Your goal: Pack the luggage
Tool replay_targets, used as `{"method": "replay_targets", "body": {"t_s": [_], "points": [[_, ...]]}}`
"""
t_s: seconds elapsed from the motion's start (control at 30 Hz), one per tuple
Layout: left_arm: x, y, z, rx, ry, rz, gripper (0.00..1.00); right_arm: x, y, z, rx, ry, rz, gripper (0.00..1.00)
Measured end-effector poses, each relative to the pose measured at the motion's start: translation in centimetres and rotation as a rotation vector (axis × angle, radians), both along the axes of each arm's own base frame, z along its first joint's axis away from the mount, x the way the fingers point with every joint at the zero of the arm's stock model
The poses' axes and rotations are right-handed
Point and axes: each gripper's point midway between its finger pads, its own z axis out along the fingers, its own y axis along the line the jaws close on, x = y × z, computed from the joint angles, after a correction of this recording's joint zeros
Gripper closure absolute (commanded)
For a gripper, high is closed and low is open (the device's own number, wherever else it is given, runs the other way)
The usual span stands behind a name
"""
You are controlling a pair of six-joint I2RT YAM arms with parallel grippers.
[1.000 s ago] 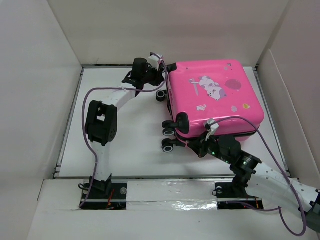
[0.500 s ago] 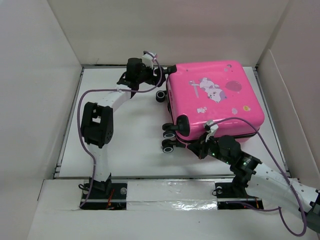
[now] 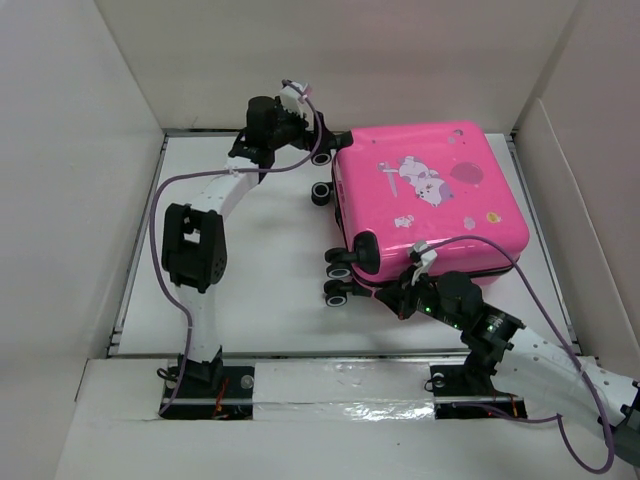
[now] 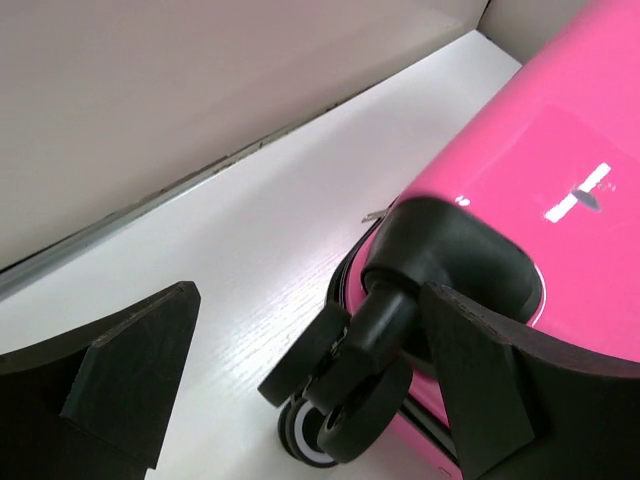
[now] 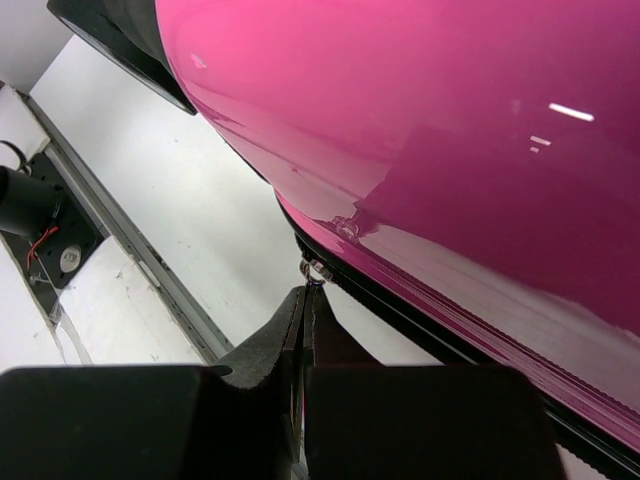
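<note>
Top external view: the pink luggage (image 3: 440, 215) lies flat and closed on the right part of the white table (image 3: 260, 270), with its wheels pointing left.
Left fingers (image 4: 130, 370): spread wide on either side of a far-corner wheel (image 4: 350, 400), gripping nothing.
Right fingers (image 5: 265, 350): pressed together, pinching the small metal zipper pull (image 5: 317, 270) on the luggage's near edge.

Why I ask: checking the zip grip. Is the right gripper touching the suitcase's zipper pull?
Touching. The right wrist view shows the right gripper, shut, pinching the small metal zipper pull at its tips, right at the suitcase seam.
</note>
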Motion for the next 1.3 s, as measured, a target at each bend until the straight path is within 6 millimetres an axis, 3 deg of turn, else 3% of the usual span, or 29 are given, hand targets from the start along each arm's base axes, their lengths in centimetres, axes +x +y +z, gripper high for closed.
{"method": "replay_targets", "body": {"t_s": [0.23, 0.4, 0.5, 0.7, 0.93, 1.3], "points": [[0.8, -1.0, -0.5, -0.014, 0.01, -0.044, 0.16, 0.0, 0.0, 0.0, 0.0, 0.0, 0.003, 1.0], [0.7, -1.7, -0.4, -0.016, 0.011, -0.085, 0.33, -0.1, 0.0, -0.1, -0.001, 0.002, 0.003, 1.0], [0.7, -2.2, -0.6, -0.019, 0.014, -0.122, 0.38, -0.1, 0.0, -0.1, -0.002, 0.003, 0.003, 1.0], [0.5, -1.7, -1.2, -0.063, 0.019, -0.163, 0.24, -0.3, -0.3, -0.2, -0.008, 0.008, 0.0, 1.0], [-0.9, 1.2, -3.3, -0.154, 0.139, -0.221, 0.25, -0.6, -0.7, -0.1, -0.011, 0.005, -0.004, 1.0], [-1.8, -0.3, -6.1, 0.003, 0.189, -0.234, 0.23, -0.6, -0.7, -0.2, -0.016, 0.008, -0.004, 1.0]]}}
